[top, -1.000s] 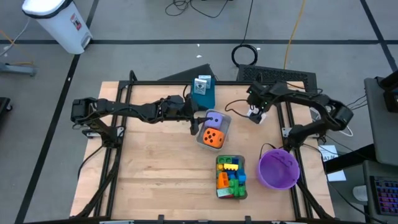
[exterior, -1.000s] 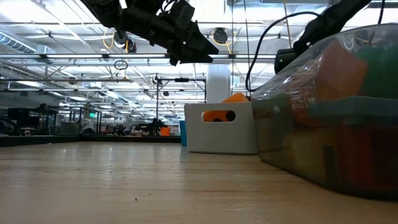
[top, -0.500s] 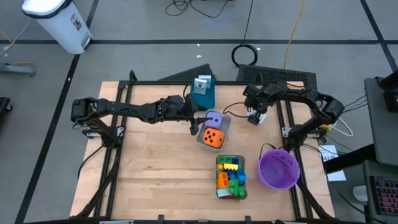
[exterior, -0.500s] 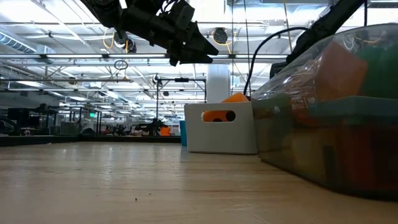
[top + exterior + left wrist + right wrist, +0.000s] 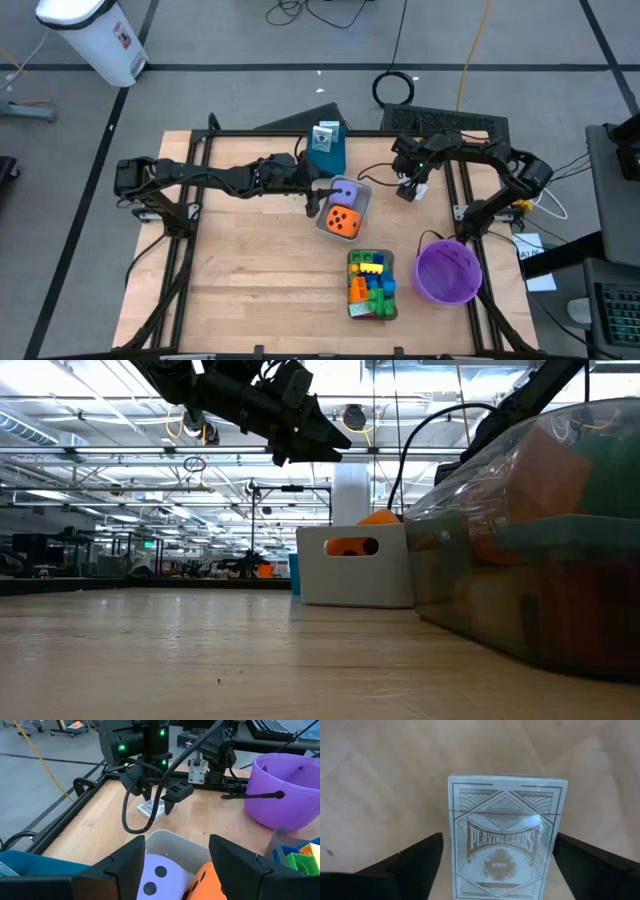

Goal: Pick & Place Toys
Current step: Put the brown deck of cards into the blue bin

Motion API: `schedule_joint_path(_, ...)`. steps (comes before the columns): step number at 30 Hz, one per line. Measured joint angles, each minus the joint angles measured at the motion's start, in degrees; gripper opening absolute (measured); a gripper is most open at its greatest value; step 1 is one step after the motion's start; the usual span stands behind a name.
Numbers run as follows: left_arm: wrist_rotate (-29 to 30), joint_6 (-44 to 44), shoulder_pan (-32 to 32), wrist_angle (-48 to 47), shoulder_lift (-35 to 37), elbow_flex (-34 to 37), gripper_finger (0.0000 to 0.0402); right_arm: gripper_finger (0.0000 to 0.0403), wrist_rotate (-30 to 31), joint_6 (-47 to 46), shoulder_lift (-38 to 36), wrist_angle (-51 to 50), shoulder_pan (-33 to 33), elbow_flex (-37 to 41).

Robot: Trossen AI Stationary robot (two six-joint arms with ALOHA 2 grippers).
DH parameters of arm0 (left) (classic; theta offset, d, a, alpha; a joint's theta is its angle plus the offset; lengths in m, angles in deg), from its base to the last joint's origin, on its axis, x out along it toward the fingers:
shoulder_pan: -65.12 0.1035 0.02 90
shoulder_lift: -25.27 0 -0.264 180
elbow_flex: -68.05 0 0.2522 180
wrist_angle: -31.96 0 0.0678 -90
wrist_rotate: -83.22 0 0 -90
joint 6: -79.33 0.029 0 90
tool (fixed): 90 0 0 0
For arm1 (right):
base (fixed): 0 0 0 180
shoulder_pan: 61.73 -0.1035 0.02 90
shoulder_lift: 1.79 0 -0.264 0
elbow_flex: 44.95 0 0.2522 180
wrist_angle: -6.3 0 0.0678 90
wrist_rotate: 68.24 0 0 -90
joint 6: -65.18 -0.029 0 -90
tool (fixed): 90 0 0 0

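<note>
Oddly, the right gripper (image 5: 492, 870) is hovering with jaws wide apart over a playing-card box (image 5: 506, 837) lying on the worktop (image 5: 240, 260); closing there risks picking something that is no toy. The purple die (image 5: 343, 190) and orange die (image 5: 343, 221) are sitting in a grey tray (image 5: 366, 199) beneath the left gripper (image 5: 176, 862) (jaws parted, empty), the bricks (image 5: 371, 282) nearer the front. Only the right wrist view is showing the printed lettering.

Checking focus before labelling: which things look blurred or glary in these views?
Low view: the near tray of bricks is a blurred mass, ceiling lights glare. Right wrist view: the playing-card box is soft. High view: even light, the orange die crisp.
</note>
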Motion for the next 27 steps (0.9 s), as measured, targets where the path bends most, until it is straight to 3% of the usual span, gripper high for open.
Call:
schedule_joint_path(7,0.0,0.0,0.0,0.0,0.0,0.0,0.0228,0.0308,4.4,0.9,0.0,0.0,-0.6,0.0)
schedule_joint_path(15,0.0,0.0,0.0,0.0,0.0,0.0,0.0227,0.0316,4.4,1.9,0.0,1.2,-0.5,0.0)
schedule_joint_path(21,0.0,0.0,0.0,0.0,0.0,0.0,0.0228,0.0293,4.5,2.2,0.0,1.4,-0.5,0.0)
schedule_joint_path(27,0.0,0.0,0.0,0.0,0.0,0.0,0.0228,0.0297,4.5,2.5,0.0,1.4,-0.5,0.0)
